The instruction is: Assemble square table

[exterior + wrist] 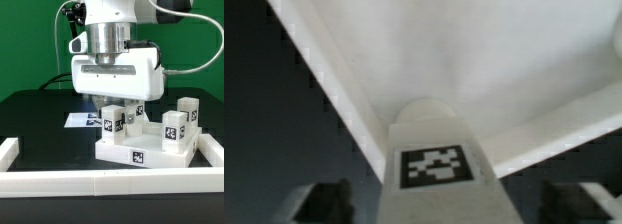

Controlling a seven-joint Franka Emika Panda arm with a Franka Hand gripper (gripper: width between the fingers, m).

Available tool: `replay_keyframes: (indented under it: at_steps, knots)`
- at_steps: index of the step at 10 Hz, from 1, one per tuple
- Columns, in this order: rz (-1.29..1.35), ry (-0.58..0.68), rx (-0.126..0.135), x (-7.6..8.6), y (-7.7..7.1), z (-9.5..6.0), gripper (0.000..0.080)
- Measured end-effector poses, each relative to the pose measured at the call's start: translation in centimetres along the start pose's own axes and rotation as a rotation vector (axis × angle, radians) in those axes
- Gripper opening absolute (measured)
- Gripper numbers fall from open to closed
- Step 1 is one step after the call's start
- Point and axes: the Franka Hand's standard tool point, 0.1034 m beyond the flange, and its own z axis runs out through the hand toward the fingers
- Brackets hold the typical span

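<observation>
The white square table top [140, 153] lies on the black table with several short tagged legs standing on it. One leg [113, 122] stands at its near-left corner, straight under my gripper [114, 104]. A second leg [137, 111] is close behind it, and two more [175, 128] stand on the exterior view's right. In the wrist view that leg [439, 150] rises between my fingers [322, 203], with a dark gap on each side. The gripper [446, 205] is open and grips nothing. The top's rim [349, 70] runs beyond the leg.
The marker board [80, 119] lies flat behind the top on the exterior view's left. A low white border rail [100, 181] runs along the front, with side pieces at the left [8, 150] and right [212, 150]. A green wall is behind.
</observation>
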Motion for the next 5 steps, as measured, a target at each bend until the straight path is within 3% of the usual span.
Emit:
replay_keyframes:
  at_steps: [1,5]
  knots:
    - [0.000,0.000,0.000,0.00,0.00,0.00,0.0615]
    - [0.000,0.000,0.000,0.00,0.01,0.01,0.0648]
